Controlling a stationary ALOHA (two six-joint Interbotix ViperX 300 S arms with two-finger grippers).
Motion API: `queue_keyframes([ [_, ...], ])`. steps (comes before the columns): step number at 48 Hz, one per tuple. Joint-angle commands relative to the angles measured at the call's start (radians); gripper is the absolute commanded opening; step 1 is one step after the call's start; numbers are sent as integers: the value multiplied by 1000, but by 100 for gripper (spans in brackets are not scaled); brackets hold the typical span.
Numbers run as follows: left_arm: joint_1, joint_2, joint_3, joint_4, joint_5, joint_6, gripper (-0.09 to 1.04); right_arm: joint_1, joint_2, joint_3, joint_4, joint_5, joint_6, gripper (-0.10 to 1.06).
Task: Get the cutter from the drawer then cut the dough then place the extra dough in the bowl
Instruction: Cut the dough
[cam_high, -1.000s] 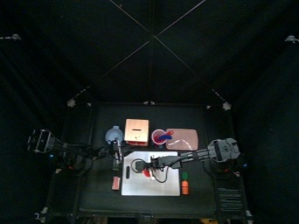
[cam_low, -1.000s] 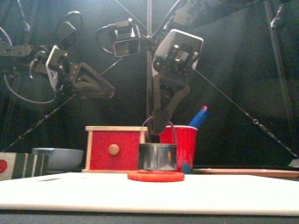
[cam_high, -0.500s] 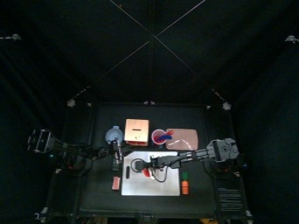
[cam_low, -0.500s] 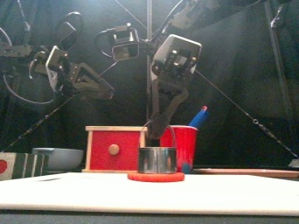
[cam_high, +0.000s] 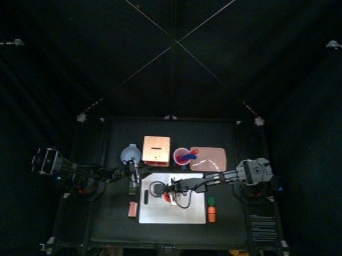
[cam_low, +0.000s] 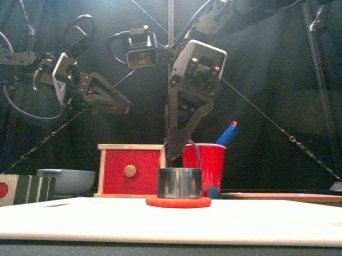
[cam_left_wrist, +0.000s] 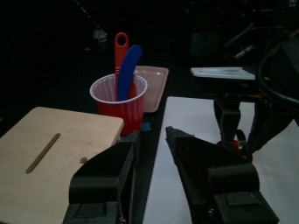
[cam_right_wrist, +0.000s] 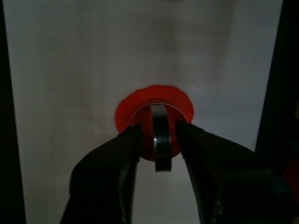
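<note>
**Cutting step: cutter seated on the dough.** The round metal cutter stands upright on the flat red disc of dough. The dough lies on the white cutting board toward the front of the table. The right pincer comes down from above and is open around the cutter's wire handle. In the right wrist view its jaws stand apart over the red disc. The left pincer hangs over the table's left side, above the gap between the wooden box and the board. Its jaws are parted a little and hold nothing. The blue-grey bowl sits to the left of the box, well apart from the dough.

Judged from this layout, the cutter is out of the drawer and the cut is in hand. The outer ring of dough is not yet lifted away.

To do the step well:
- **Press:** push straight down with the cutter held level, so that its edge bites through all round and reaches the board.
- **Twist:** a slight turn would help part the ring from the centre.
- **Lift:** raise the cutter vertically and slowly, since soft dough may cling to the metal and rise with it.
- **Free pincer:** the left pincer could pin the rim if needed, and it is the nearer one to carry the ring to the bowl.
</note>
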Motion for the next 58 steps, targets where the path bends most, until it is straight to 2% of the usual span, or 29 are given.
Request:
queue_keyframes([
  [1,-9,2,-18,-11,-9,-2,73,2,-61,11,-6,-34,0,78],
  [14,-35,8,-26,-17,-9,-2,73,14,-195,143,-14,-210,-6,78],
  [25,-98,46,-69,-40,-12,-18,75,9,-322,360,-20,-476,-18,79],
  [39,-229,209,-153,-44,-83,-21,81,-6,-394,680,-28,-1141,-29,78],
  [42,-252,252,-167,-55,-112,-23,82,-23,-379,733,-49,-1292,-29,78],
  [46,-278,311,-189,-97,-160,-23,83,-38,-348,770,-91,-1422,-29,79],
  [51,-298,376,-219,-140,-181,-21,83,-44,-291,775,-124,-1479,-17,79],
  [58,-304,446,-256,-156,-181,-21,83,-46,-221,747,-123,-1479,-12,79],
])
